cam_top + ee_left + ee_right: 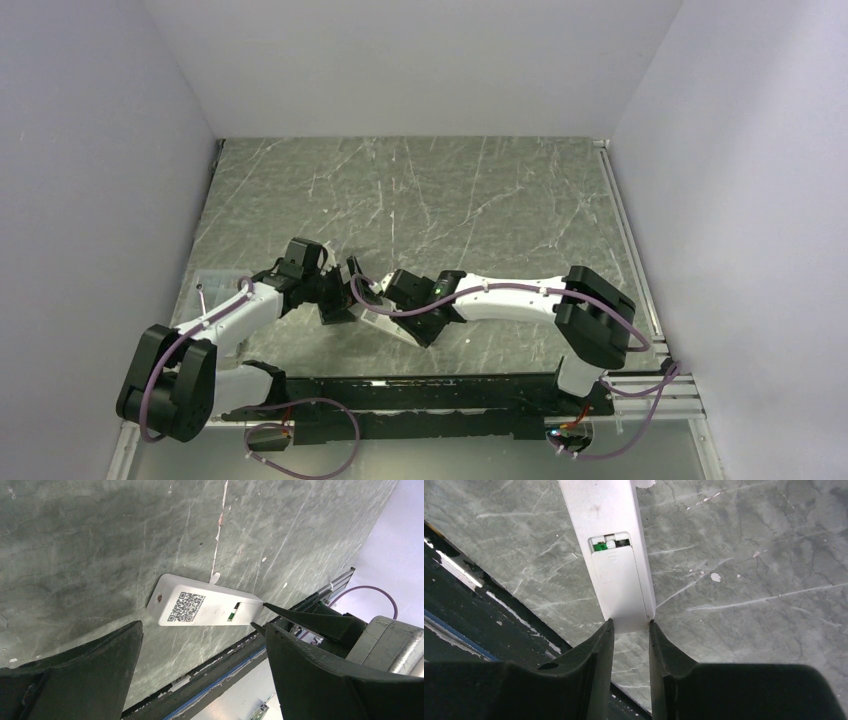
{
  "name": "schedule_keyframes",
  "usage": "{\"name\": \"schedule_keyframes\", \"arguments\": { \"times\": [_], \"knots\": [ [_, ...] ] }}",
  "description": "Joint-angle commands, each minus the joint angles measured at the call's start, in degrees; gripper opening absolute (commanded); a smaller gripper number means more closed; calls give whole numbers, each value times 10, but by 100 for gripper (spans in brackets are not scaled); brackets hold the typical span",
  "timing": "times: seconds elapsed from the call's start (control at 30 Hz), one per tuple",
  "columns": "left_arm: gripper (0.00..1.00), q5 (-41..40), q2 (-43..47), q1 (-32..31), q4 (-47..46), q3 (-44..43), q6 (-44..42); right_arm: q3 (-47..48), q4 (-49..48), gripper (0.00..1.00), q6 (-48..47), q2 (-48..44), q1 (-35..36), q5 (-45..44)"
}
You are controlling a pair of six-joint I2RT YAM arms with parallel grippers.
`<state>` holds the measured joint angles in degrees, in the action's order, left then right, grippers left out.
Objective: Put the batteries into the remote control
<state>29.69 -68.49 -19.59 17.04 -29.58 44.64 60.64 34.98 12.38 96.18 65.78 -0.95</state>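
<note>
arms are meeting low in the middle of the tabletop (pixel 450 200) in the top view, left arm (pixel 225 312) reaching in from the left, right arm (pixel 510 297) from the right. the remote control (pixel 392 326) is showing as a white sliver just below their tips. it's too small here to tell how either set of jaws is standing.

over to the left wrist view: the remote control (pixel 200 607) is lying flat, back side up, qr sticker (pixel 186 606) showing, long axis running left to right across the frame. the left jaws are standing wide open, holding nothing, hovering clear of the remote. at its right end the right arm's fingertips (pixel 280 612) are touching the corners, and a fleck of green is peeking out of the compartment.

right wrist view now: the remote is running straight away from the right jaws, long axis in line with them. those jaws are nearly closed, fingertips (pixel 606 632) pinching the two sides of its near end. the cover (pixel 616 577) is sitting over most of the compartment, leaving a slot at the far edge where a green battery (pixel 599 545) is showing. something dark is sitting beside it, and i cannot make out whether that is the second battery.

judging from this, the right arm is the nearer one and is pinning the remote. what's left looks like sliding that cover along the long axis, a job for the free left jaws.
</note>
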Motion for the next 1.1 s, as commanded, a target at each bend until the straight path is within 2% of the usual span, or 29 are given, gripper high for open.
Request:
{"name": "schedule_keyframes", "arguments": {
  "times": [0.0,0.13,0.5,1.07],
  "knots": [
    [98,-2,-1,-3,-7,-10,-10,24,4,23,-7,4,3,-8],
    [98,-1,-4,-3,-8,-10,-10,26,6,29,-8,6,4,-11],
    [98,1,-9,-3,-11,-11,-10,30,6,38,-7,6,5,-16],
    [98,1,-3,-3,-9,-8,-11,38,8,48,15,-40,8,-27]
  ]
}}
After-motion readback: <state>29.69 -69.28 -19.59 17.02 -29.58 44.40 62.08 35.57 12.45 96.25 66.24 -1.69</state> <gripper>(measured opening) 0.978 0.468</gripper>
